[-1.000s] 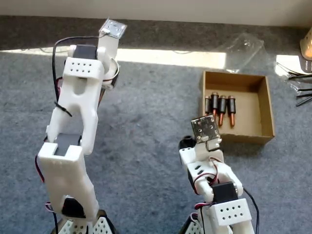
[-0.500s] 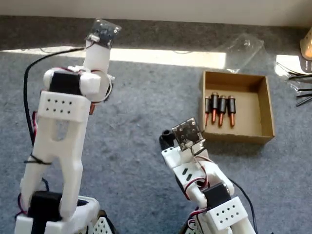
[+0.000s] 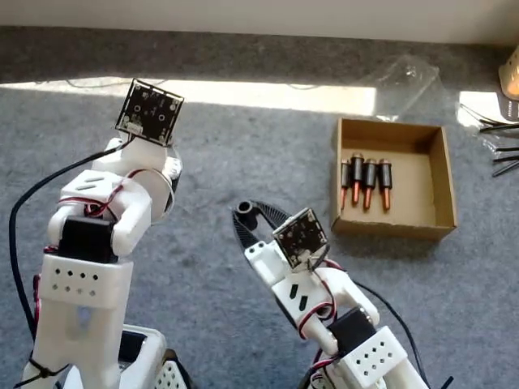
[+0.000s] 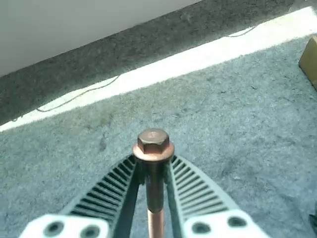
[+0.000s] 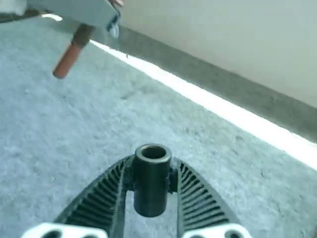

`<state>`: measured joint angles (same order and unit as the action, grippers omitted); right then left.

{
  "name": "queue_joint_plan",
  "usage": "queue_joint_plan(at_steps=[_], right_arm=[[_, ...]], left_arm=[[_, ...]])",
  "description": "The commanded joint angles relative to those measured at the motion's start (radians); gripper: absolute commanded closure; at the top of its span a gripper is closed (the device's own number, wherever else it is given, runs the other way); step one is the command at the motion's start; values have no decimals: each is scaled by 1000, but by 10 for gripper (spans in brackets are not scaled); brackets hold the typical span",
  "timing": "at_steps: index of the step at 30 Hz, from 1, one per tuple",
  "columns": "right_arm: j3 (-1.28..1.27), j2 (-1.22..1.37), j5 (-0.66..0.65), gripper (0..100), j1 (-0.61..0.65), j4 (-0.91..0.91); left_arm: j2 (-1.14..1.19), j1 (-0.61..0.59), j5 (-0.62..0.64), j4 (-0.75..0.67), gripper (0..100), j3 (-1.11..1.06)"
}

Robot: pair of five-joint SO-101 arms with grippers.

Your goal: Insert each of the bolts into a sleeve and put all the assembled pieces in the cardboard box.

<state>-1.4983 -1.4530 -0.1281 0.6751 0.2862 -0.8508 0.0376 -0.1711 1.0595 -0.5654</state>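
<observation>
My left jaws are clamped on a copper-coloured bolt point(image 4: 153, 148). Its shank runs down between them and the hex head stands just past their tips, above the grey carpeted surface point(image 4: 237, 114). My right jaws are closed around a black sleeve point(image 5: 151, 173), whose open bore faces upward. From the right wrist camera the bolt's bare shank end hangs in the air, well apart from the sleeve.

In the high view the right arm point(image 3: 324, 300) sits low near the middle and the left arm point(image 3: 113, 219) stands raised beside it. The cardboard box point(image 3: 389, 229) rests on the surface, off to the right arm's outer side. Inside it lie what look like four assembled pieces point(image 3: 365, 182), side by side, though they are small from here. A crumpled clear plastic bag point(image 3: 401, 81) lies just beyond the box.
</observation>
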Motion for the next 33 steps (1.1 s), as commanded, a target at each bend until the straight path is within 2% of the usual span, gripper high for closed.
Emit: queue_joint_plan(at_steps=[1, 4, 8, 11, 16, 18, 22, 25, 29, 33], right_arm=[[13, -5, -12, 995, 13, -105], [12, -5, 8, 995, 13, -137], [-16, -7, 149, 995, 8, -139], [-54, -10, 158, 995, 8, -140], [-91, -13, 158, 995, 8, -140], [-104, -13, 157, 995, 8, -140], [-102, -13, 157, 995, 5, -140], [-102, -13, 157, 995, -8, -156], [-105, -8, 157, 995, -22, -292], [-107, -7, 155, 995, -24, -317]], left_arm=[[-41, 21, 0, -25, 995, 7], [-127, 79, 0, -32, 996, -53], [-352, 177, 0, -138, 996, -188], [-466, 170, 0, -218, 995, -274], [-492, 179, 3, -252, 995, -288], [-492, 202, 68, -301, 995, -288], [-484, 209, 315, -390, 995, -292], [-490, 211, 451, -419, 995, -312], [-493, 274, 477, -480, 994, -348], [-493, 343, 440, -532, 994, -372]])
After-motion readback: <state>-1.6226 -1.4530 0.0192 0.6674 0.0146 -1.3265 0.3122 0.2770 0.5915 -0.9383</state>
